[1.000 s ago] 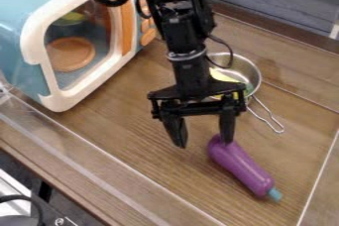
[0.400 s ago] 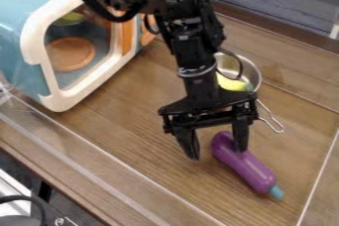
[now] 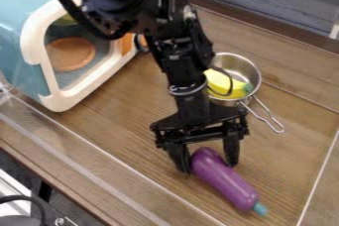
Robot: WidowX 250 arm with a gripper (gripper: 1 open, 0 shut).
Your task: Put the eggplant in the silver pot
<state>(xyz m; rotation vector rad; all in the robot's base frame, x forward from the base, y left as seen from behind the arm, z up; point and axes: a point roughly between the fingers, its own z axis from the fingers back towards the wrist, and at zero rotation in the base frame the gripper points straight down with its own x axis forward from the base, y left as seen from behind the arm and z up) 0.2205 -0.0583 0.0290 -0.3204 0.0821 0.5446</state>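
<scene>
The glossy purple eggplant (image 3: 223, 181) lies on the wooden table at the lower right, its teal stem cap pointing toward the front right. My gripper (image 3: 208, 156) hangs open right over its upper end, one finger on each side of it, nothing clamped. The silver pot (image 3: 240, 69) stands behind, to the upper right of the gripper, with its wire handle sticking out toward the right. A yellow toy food (image 3: 220, 84) sits inside the pot.
A teal and cream toy microwave (image 3: 59, 47) stands at the left with its door shut and an orange dish (image 3: 69, 56) inside. A clear wall (image 3: 79, 166) borders the table along the front and left.
The gripper has come down and toward the front, and now straddles the eggplant's upper end. The eggplant has shifted a little toward the lower left. The jaws stayed open.
</scene>
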